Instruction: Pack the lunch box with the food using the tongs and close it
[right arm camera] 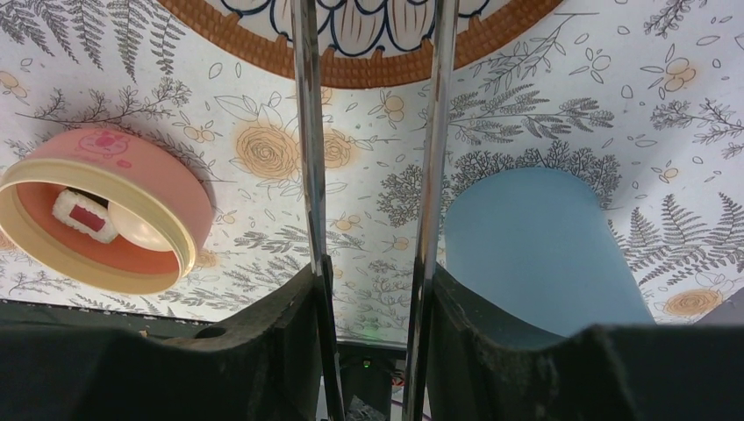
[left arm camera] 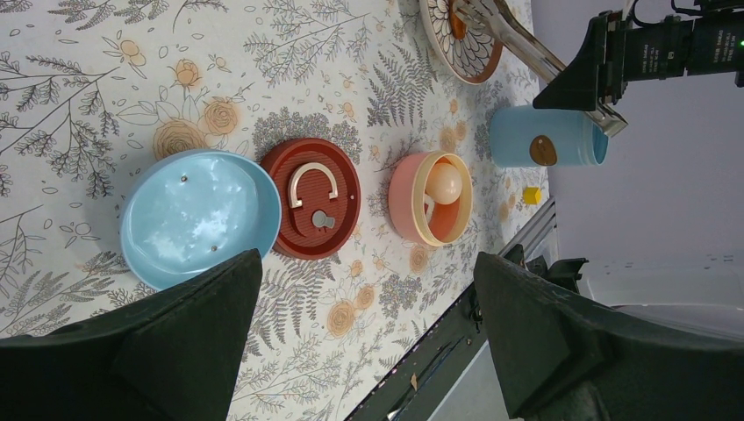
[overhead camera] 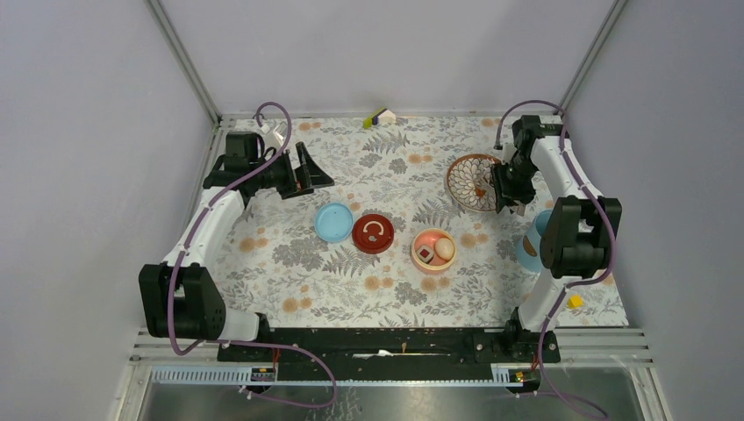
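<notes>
Top external view: the tongs (overhead camera: pixel 502 174) are clamped in the right gripper (overhead camera: pixel 511 200) at the far right part of the table (overhead camera: pixel 368 289), with their tips over the patterned dish (overhead camera: pixel 465 181). The right wrist view shows the two thin metal arms running out between the fingers (right arm camera: pixel 263 351), one arm against each finger's inner face. The jaws are partly closed and the arms still stand apart. On the dish lies a small orange piece (overhead camera: pixel 479 188); whether the tips touch it cannot be told.

Nearer the front edge, about mid-table, sits the salmon-pink bowl (overhead camera: pixel 419 239). It holds a white egg-like oval (overhead camera: pixel 445 248) and, beside that, a white piece with a dark red centre (overhead camera: pixel 425 254). The light-blue shell (overhead camera: pixel 529 244) stands close to the right edge, mouth upward, partly hidden by the right arm. To the left of the bowl lies a red-brown lid (overhead camera: pixel 373 233), and the light-blue disc (overhead camera: pixel 333 222) lies touching or just beside its left side.

The left gripper (overhead camera: pixel 309 178) hangs over the far left part of the table, its jaws spread wide and holding nothing. A small yellow block (overhead camera: pixel 575 301) lies near the front right corner.
</notes>
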`<action>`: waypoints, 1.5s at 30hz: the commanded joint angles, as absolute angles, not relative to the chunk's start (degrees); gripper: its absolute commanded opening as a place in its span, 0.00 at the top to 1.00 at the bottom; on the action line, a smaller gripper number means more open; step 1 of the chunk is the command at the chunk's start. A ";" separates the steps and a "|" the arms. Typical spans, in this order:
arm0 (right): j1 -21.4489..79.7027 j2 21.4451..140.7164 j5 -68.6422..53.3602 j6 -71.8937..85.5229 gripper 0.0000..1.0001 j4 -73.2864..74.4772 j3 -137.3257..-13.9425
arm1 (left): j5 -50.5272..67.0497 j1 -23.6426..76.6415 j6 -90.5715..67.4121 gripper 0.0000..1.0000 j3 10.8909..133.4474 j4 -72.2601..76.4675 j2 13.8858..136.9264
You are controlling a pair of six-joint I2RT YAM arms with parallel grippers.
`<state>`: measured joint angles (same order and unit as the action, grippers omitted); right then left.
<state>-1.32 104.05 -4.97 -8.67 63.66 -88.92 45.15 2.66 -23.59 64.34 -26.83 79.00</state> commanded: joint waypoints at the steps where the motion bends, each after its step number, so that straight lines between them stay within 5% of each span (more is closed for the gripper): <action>1: -0.38 105.13 -4.21 -8.06 0.54 63.56 -92.08 | 45.18 2.28 -23.07 0.01 65.68 -24.17 79.49; 22: 2.10 105.82 -2.70 -9.02 0.53 63.89 -91.49 | 45.37 2.27 -23.12 0.01 66.29 -24.43 81.06; 45: 2.54 89.85 -5.54 -10.63 0.72 62.91 -88.87 | 45.23 2.29 -23.64 0.01 65.13 -23.56 78.87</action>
